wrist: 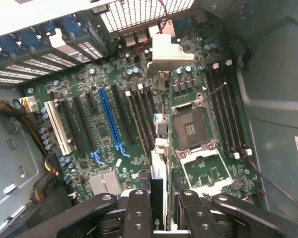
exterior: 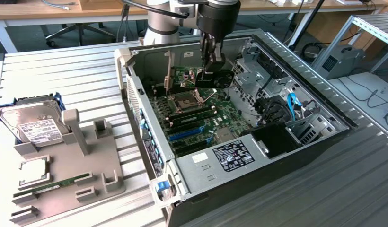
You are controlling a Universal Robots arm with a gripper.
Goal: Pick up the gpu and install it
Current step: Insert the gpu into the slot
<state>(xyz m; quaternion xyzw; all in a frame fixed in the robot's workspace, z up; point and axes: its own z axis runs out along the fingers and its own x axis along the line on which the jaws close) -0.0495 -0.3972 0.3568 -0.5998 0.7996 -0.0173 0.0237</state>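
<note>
1. Nearest in the exterior view, at about 8 o'clock, a grey holder tray (exterior: pixel 67 182) lies on the ribbed metal worktop (exterior: pixel 61 80); a narrow green RAM stick (exterior: pixel 55 185) lies in one of its slots and a square CPU chip (exterior: pixel 33 171) sits just above it.
2. At 9 o'clock on the same tray stands a silver hard drive (exterior: pixel 31 124) with a white label, leaning in its cradle.
3. Filling the centre, an open computer case (exterior: pixel 307 142) lies on its side, with the green motherboard (exterior: pixel 194 118) exposed. A grey power supply (exterior: pixel 235 153) with a label sits at its near end, about 6 o'clock.
4. In the wrist view the board shows a blue expansion slot (wrist: pixel 109 116), a white slot (wrist: pixel 57 126), black slots between them, and an empty CPU socket (wrist: pixel 191 130) with its lever raised.
5. Farther back, at about 12 o'clock in the exterior view, the arm reaches down into the case. Its gripper (exterior: pixel 212 59) is closed on the gpu (exterior: pixel 212 78), which hangs edge-down just above the motherboard near the far end of the case.
6. In the wrist view the gripper (wrist: pixel 159 208) clamps the gpu (wrist: pixel 157 198) between its black fingers (wrist: pixel 139 210), the card seen edge-on over the black slots beside the socket.
7. Beyond the case, office desks and a chair stand on the floor.
</note>
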